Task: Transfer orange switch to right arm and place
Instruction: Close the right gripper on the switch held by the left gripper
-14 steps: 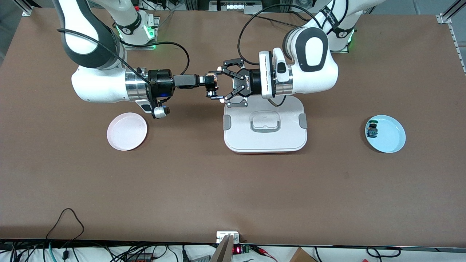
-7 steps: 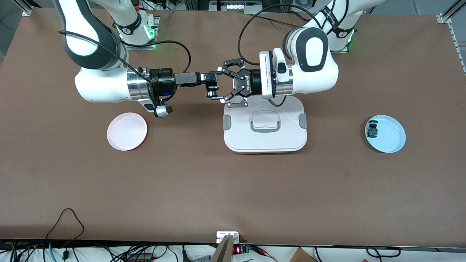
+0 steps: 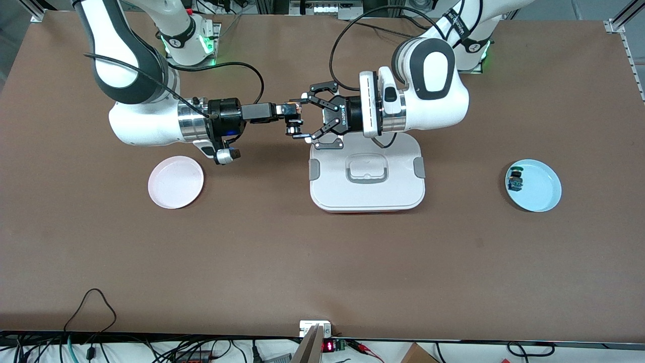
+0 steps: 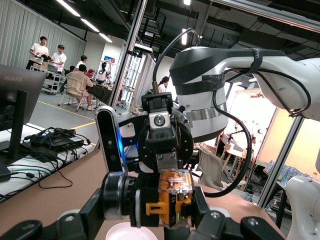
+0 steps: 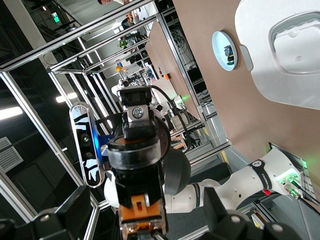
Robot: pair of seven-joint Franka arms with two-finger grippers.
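So we had the left gripper (image 3: 302,117) pinching the orange switch (image 3: 292,112) above the white lidded box (image 3: 367,174), right gripper (image 3: 287,110) spread around it; probably squeeze fully before releasing.

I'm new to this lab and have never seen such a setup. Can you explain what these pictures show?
Two white robot arms work at a brown table. One picture looks down from a high camera facing them; the other two come from wrist cameras. The left hand, shut, holds the orange switch in the air beside the white lidded box. The right hand is open around it. A pink plate lies toward the right arm's end; a blue plate holding a green-capped switch lies toward the left arm's end.
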